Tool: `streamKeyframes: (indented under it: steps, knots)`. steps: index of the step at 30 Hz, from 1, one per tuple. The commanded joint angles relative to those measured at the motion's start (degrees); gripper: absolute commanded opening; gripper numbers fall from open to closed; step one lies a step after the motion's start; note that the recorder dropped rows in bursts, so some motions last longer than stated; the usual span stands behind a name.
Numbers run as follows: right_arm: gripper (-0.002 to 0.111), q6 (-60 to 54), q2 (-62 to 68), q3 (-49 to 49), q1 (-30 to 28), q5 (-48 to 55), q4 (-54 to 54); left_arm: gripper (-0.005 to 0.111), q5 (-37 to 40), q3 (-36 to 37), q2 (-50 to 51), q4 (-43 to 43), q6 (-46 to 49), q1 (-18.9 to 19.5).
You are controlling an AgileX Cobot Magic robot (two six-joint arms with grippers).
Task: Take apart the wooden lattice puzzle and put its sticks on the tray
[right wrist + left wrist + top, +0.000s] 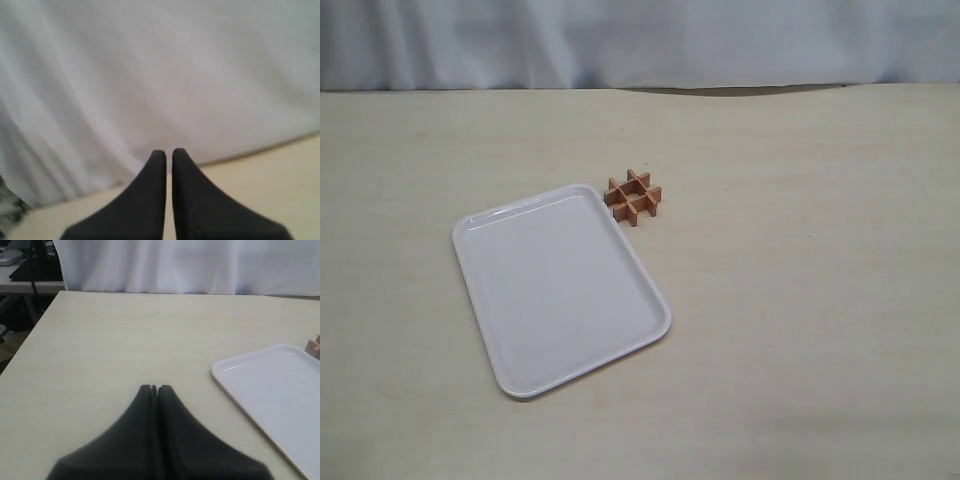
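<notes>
The wooden lattice puzzle (633, 195) is a small reddish-brown hash-shaped grid, still in one piece, lying on the table just past the far right corner of the tray (490, 340). The tray is white, flat and holds nothing. In the left wrist view the tray (235, 385) fills the right side and a sliver of the puzzle (315, 347) shows at the frame edge. My left gripper (156, 387) is shut with nothing in it, off to the tray's side. My right gripper (169, 151) is shut with nothing in it and faces a white curtain. Neither gripper shows in the exterior view.
A white curtain (640, 40) hangs along the table's far edge. In the left wrist view the table's edge (30, 335) runs along one side, with a dark stand and clutter (30, 265) beyond it.
</notes>
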Motion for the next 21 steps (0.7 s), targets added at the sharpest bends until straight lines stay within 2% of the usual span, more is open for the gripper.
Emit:
streamKeyframes:
  steps: [1,5,9,17,21]
  knots:
    - [0.004,-2.25,15.21,-12.41,2.28,26.31,-10.44,0.0,-0.98,0.1,-0.12,-0.01,0.02,-0.47]
    - [0.004,-15.25,26.5,-20.46,8.73,41.23,-8.06,0.0,-0.98,0.1,-0.12,-0.01,0.02,-0.47]
    - [0.004,-26.78,36.42,-27.28,14.25,48.71,-1.19,0.0,-0.98,0.1,-0.12,-0.01,0.02,-0.47]
    - [0.004,-36.53,47.89,-35.73,20.52,45.33,8.95,0.0,-0.98,0.1,-0.12,-0.01,0.02,-0.47]
    - [0.004,-50.47,54.26,-39.64,20.89,41.23,24.25,0.0,-0.98,0.1,-0.12,-0.01,0.02,-0.47]
